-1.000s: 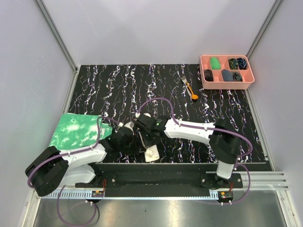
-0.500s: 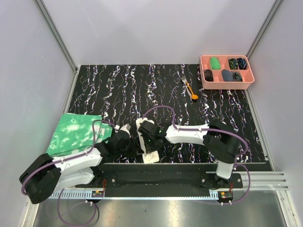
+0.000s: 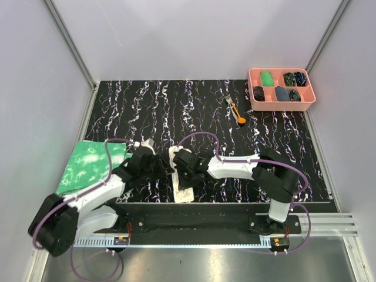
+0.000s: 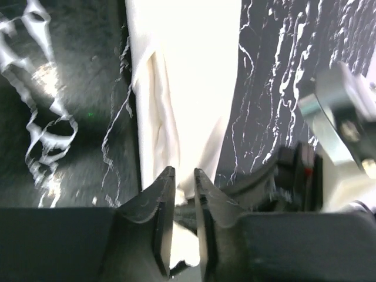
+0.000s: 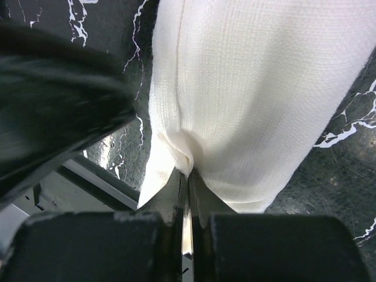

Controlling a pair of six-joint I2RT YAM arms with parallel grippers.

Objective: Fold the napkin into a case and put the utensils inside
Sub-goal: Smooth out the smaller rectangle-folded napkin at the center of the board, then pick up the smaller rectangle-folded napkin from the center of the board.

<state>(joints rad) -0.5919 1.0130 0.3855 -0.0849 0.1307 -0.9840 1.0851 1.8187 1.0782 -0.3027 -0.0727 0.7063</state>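
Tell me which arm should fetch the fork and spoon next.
Right, probably. The fork and orange spoon lie on its side, near the pink tray. The right gripper is shut on the folded napkin and must release first.

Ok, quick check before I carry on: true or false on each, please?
1. The napkin is folded into a narrow strip near the front edge. True.
2. The fork and spoon are inside it. False: they lie on the mat, far from the napkin, just left of the tray.
3. The right tool is shut, pinching the napkin. True.
4. The green cloth lies under the napkin. False: it sits at the left edge, apart from the napkin.
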